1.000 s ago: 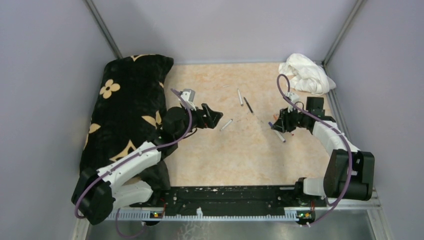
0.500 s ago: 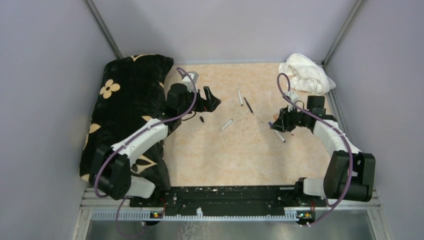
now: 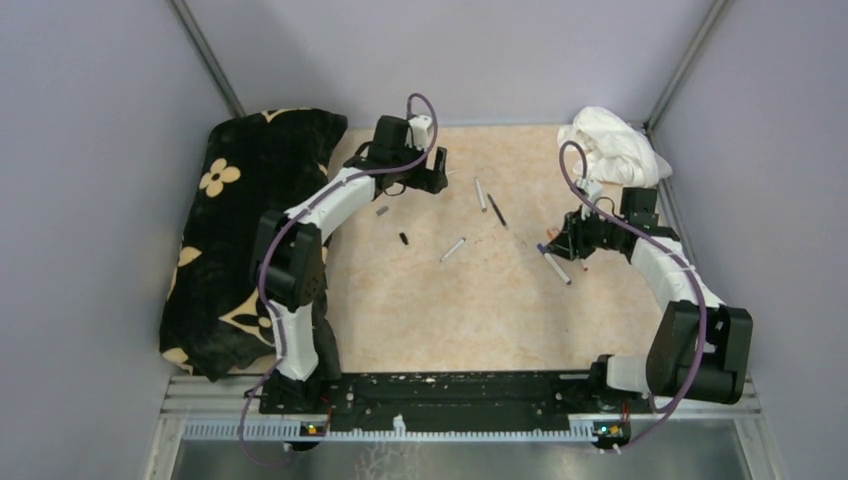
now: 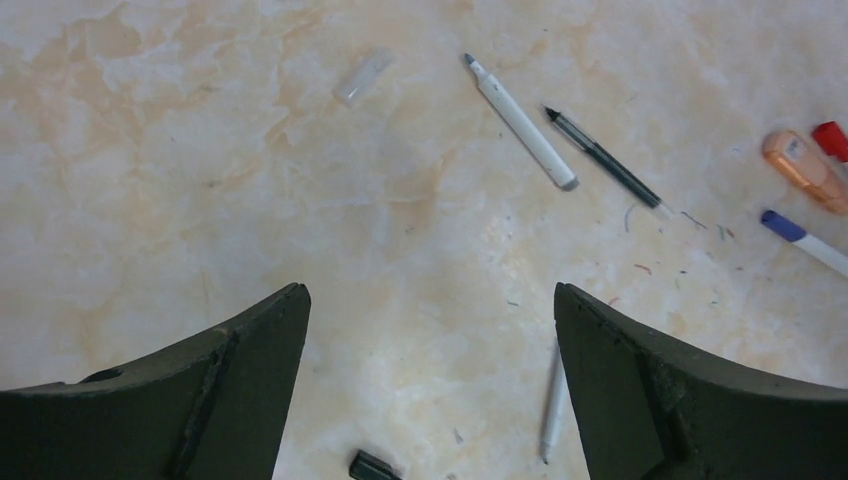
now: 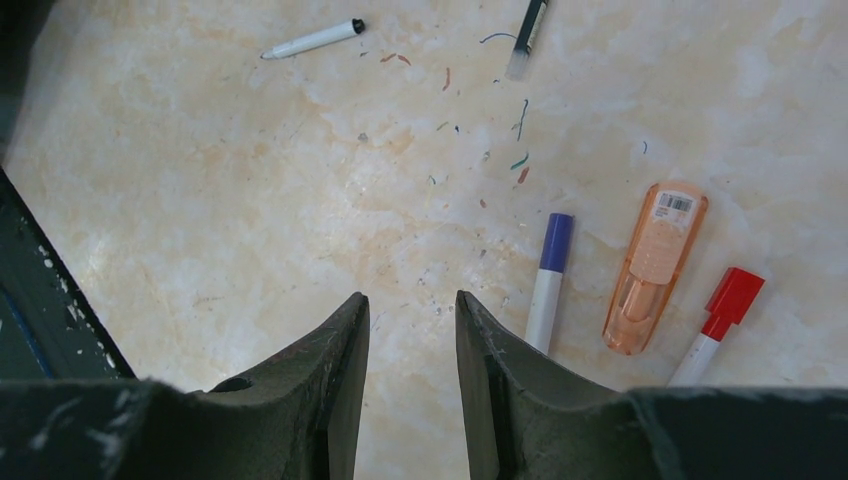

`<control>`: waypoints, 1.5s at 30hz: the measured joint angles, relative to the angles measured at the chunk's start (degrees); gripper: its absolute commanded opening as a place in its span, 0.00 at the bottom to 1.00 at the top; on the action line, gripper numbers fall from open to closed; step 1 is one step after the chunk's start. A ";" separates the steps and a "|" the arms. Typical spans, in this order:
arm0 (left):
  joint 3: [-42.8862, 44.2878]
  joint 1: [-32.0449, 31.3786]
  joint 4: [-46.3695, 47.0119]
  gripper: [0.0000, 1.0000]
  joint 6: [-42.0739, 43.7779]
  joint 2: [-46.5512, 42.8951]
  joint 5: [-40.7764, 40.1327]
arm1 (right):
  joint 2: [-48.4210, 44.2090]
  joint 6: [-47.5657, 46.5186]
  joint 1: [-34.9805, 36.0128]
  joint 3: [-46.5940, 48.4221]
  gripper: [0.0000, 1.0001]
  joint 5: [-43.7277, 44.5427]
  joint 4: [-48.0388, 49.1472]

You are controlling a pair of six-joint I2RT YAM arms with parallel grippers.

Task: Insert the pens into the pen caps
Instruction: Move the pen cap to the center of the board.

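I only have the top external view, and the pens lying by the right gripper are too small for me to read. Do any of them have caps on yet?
Observer: Yes, two do. The right wrist view shows a purple-capped pen and a red-capped pen, with the orange highlighter lying between them.
Operator: Is the right gripper holding anything at the moment?
Observer: No. The right gripper has its jaws slightly apart, and there is nothing between them.
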 measured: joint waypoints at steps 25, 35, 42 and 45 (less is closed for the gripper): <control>34.93 0.17 -7.43 0.67 20.33 31.69 5.03 | 2.43 -0.87 -4.35 2.71 0.36 -6.75 -3.04; 40.72 0.22 -7.69 0.66 20.15 38.84 4.20 | -0.70 -1.14 -4.37 2.56 0.36 -6.67 -2.97; 43.15 0.22 -7.19 0.64 19.19 40.44 3.10 | -6.43 -1.27 -5.01 2.16 0.37 -6.78 -2.05; 43.58 0.22 -7.02 0.58 18.71 40.83 3.21 | -8.24 -1.22 -5.11 1.20 0.37 -6.82 -1.36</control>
